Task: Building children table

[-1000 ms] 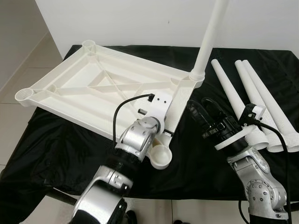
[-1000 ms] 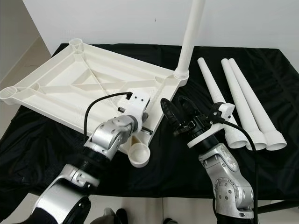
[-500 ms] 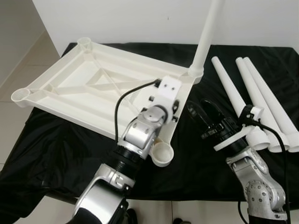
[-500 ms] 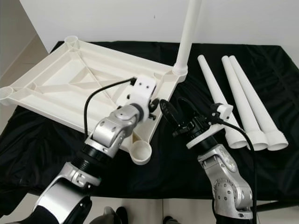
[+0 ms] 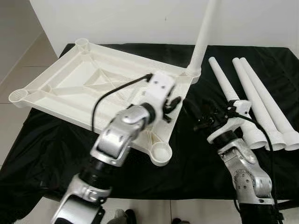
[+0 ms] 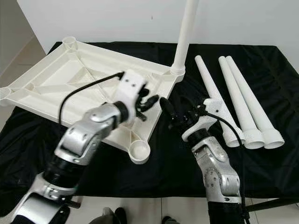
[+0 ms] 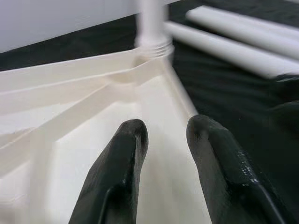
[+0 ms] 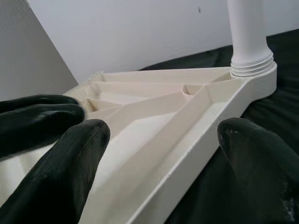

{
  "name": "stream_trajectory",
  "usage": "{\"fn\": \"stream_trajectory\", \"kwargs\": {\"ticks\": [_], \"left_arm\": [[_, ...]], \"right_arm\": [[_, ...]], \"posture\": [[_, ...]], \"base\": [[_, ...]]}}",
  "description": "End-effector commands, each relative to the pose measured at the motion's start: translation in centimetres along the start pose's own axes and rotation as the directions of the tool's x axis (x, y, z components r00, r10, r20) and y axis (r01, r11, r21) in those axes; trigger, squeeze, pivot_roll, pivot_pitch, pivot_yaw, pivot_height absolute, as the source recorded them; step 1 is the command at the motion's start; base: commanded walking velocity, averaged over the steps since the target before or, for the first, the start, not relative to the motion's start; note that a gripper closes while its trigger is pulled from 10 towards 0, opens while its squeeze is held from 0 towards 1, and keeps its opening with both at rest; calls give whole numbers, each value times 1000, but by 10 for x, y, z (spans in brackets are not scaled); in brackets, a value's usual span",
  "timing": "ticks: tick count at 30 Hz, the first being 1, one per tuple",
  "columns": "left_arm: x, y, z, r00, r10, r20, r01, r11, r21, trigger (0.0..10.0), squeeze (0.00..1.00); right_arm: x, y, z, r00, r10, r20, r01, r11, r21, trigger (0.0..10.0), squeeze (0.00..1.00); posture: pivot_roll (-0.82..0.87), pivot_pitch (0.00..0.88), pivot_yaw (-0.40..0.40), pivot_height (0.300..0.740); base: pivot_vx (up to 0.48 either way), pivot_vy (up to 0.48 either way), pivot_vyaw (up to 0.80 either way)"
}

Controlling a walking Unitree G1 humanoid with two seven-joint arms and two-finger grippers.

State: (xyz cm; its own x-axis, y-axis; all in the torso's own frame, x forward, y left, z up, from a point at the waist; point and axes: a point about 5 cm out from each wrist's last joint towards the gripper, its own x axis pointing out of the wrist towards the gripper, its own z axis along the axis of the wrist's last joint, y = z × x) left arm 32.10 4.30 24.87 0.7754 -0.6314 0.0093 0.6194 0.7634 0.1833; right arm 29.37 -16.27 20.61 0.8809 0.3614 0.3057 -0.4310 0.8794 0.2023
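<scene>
A black cloth [image 5: 56, 154] covers the work surface, and on it lies the big white table top [image 5: 79, 91], upside down with its ribs showing. It has round cups at its corners. The far right cup holds one white leg [image 5: 203, 35] standing straight up, and the near cup [image 5: 160, 154] holds nothing. Three more legs [image 5: 254, 107] lie side by side on the cloth, to the right of the table top. The left gripper [image 6: 148, 101] is over the right edge of the table top with its fingers a little apart, pinching nothing; a second ago it was lower and nearer the robot. The right gripper [image 6: 174, 112] is spread wide just beside that edge, over the cloth, and has slid closer to the table top. The left wrist view shows the screw rings [image 7: 152, 44] at the foot of the standing leg.
</scene>
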Motion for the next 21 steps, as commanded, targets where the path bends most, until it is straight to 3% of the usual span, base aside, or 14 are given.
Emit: {"fn": "stream_trajectory", "kwargs": {"ticks": [1, 6, 9, 15, 21], "left_arm": [[-8, 10, -8, 999, 41, -29, -41, 999, 11, 10000, 0], [-16, 23, -19, 993, 98, -71, -97, 995, 21, 10000, 0], [-32, 40, -44, 967, 199, -160, -196, 980, 38, 10000, 0], [-42, 38, -56, 956, 205, -208, -195, 979, 65, 10000, 0], [-52, 23, -66, 957, 152, -248, -132, 987, 93, 10000, 0]], "right_arm": [[3, 0, 1, 1000, -14, 9, 14, 1000, -19, 10000, 0], [7, -3, 4, 999, -33, 33, 34, 999, -29, 10000, 0], [9, -7, 13, 994, -60, 87, 65, 996, -57, 10000, 0], [7, -8, 15, 994, -68, 90, 76, 994, -85, 10000, 0], [7, -15, 20, 990, -86, 108, 97, 990, -104, 10000, 0]], "posture": [[-63, 151, 14, 740], [-59, 148, 11, 740], [-58, 148, 7, 740], [-61, 144, 8, 740], [-63, 143, 10, 740]], "base": [[0, 0, 0], [0, 0, 0], [0, 0, 0], [0, 0, 0], [0, 0, 0]]}}
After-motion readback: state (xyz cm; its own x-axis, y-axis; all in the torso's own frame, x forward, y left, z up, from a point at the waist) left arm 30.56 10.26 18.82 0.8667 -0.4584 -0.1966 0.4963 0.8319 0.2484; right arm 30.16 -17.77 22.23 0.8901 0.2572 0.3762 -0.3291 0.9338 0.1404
